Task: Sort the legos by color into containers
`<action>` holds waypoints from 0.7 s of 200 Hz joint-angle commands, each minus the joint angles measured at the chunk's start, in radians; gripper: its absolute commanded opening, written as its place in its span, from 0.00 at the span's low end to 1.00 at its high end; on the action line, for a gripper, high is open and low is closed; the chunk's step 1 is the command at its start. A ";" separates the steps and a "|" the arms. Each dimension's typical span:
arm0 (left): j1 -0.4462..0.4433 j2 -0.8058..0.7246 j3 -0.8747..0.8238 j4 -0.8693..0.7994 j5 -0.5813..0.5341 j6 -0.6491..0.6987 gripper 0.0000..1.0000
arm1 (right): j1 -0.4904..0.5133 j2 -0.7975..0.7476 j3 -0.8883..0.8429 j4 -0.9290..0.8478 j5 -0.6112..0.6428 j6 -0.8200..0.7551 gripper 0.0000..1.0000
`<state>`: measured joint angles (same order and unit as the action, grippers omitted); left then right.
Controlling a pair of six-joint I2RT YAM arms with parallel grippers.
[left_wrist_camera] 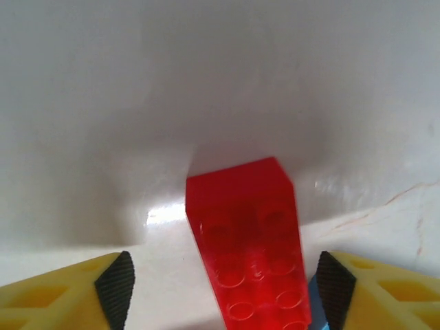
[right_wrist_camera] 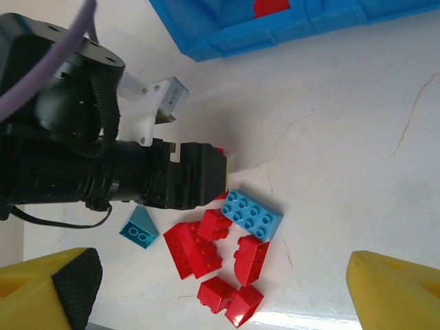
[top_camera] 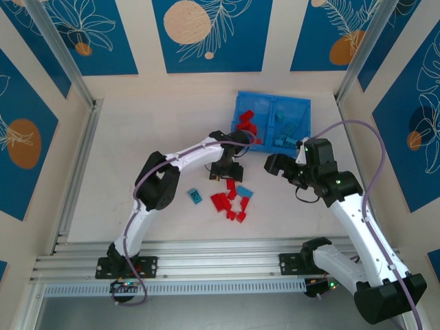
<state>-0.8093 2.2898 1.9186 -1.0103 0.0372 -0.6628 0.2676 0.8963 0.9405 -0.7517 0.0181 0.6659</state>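
Note:
My left gripper (top_camera: 229,177) points down at the loose legos on the table, just below the tray. In its wrist view it (left_wrist_camera: 225,290) stands open, with a red brick (left_wrist_camera: 249,234) lying between the fingers and touching neither pad. A light-blue brick (right_wrist_camera: 252,214) lies right beside it. More red bricks (top_camera: 230,204) are clustered in front. My right gripper (top_camera: 275,163) hovers open near the tray's near right corner, and in its own view it (right_wrist_camera: 223,295) holds nothing. The blue tray (top_camera: 302,104) holds red bricks (top_camera: 247,124) in its left compartment and light-blue bricks (top_camera: 285,134) in its right.
A lone light-blue sloped brick (top_camera: 195,196) lies left of the pile. The left arm's black wrist (right_wrist_camera: 137,172) crosses the right wrist view above the red bricks (right_wrist_camera: 199,247). An aluminium rail (top_camera: 206,249) runs along the near table edge, and walls enclose the other sides.

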 commanded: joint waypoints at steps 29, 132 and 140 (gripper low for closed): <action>-0.005 0.029 0.014 -0.086 0.015 0.015 0.41 | 0.005 -0.025 -0.008 -0.002 0.004 0.005 0.93; 0.027 -0.157 0.206 0.027 0.023 0.093 0.33 | 0.019 -0.022 -0.011 0.068 -0.098 -0.068 0.93; 0.027 -0.148 0.256 0.048 0.028 0.110 0.33 | 0.020 -0.021 -0.012 0.073 -0.096 -0.067 0.92</action>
<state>-0.7918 2.2021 2.0262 -1.0252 0.0452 -0.6174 0.2817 0.8787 0.9401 -0.7071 -0.0570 0.6083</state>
